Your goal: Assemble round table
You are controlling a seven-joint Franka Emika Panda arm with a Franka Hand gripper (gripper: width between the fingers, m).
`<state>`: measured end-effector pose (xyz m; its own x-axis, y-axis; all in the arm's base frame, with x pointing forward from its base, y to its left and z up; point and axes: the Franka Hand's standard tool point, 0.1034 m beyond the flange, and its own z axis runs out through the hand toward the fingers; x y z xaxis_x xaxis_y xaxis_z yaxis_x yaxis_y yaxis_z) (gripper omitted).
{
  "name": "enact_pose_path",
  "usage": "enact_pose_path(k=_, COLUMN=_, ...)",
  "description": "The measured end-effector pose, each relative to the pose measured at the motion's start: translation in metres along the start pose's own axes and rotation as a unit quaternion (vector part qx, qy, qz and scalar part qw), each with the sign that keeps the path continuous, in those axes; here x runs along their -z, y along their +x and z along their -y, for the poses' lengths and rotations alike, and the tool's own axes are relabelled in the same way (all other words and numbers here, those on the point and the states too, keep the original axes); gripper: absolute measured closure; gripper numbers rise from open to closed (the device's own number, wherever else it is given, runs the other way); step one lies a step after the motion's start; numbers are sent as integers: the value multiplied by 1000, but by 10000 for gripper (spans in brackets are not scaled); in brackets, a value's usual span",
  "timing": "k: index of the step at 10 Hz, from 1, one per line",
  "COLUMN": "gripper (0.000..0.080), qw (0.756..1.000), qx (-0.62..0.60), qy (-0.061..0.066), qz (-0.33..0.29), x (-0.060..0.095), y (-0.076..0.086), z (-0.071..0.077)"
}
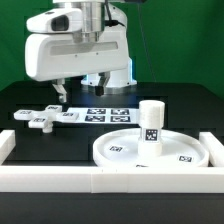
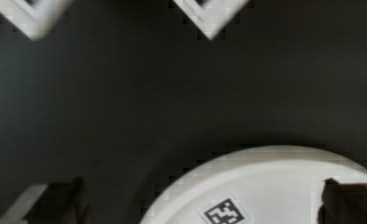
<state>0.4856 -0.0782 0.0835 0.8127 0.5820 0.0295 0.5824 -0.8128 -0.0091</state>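
Observation:
The large round disc (image 1: 130, 152) lies flat on the black table near the front. The short cylindrical leg (image 1: 150, 122) stands upright on it, about at its centre, with a tag on its side. The cross-shaped foot (image 1: 44, 117) lies flat on the table at the exterior view's left. My gripper (image 1: 82, 88) hangs above the table, between the foot and the disc, touching nothing. It is open and empty. In the wrist view the gripper (image 2: 201, 205) has its dark fingertips (image 2: 55, 200) wide apart, with part of the disc (image 2: 278, 185) and one tag between them, farther off.
The marker board (image 1: 108, 113) lies flat between the foot and the disc. A long white border rail (image 1: 110, 180) runs along the front and up both sides. Two white pointed shapes (image 2: 206, 15) show at the wrist view's far edge.

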Motion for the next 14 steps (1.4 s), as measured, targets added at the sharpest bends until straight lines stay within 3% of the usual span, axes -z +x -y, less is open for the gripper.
enact_pose_path(k=2, gripper=151, qw=1000, qx=-2, qy=1, qz=1, x=-1, y=-4, z=-2)
enact_pose_path(k=3, gripper=151, qw=1000, qx=-8, qy=-1, qz=5, x=-4, y=-16, z=-10)
enact_pose_path(k=5, gripper=151, qw=999, qx=-32, qy=-34, qz=-6, x=-9, y=-51, z=-27)
enact_pose_path(k=7, gripper=151, qw=999, qx=-38, qy=-31, qz=3, x=-15, y=-70, z=-33)
enact_pose_path(k=10, gripper=151, qw=999, qx=-35, qy=-30, qz=3, x=-15, y=-67, z=-32)
enact_pose_path(k=14, gripper=151, qw=999, qx=-28, qy=-24, qz=14, x=-26, y=-88, z=-36)
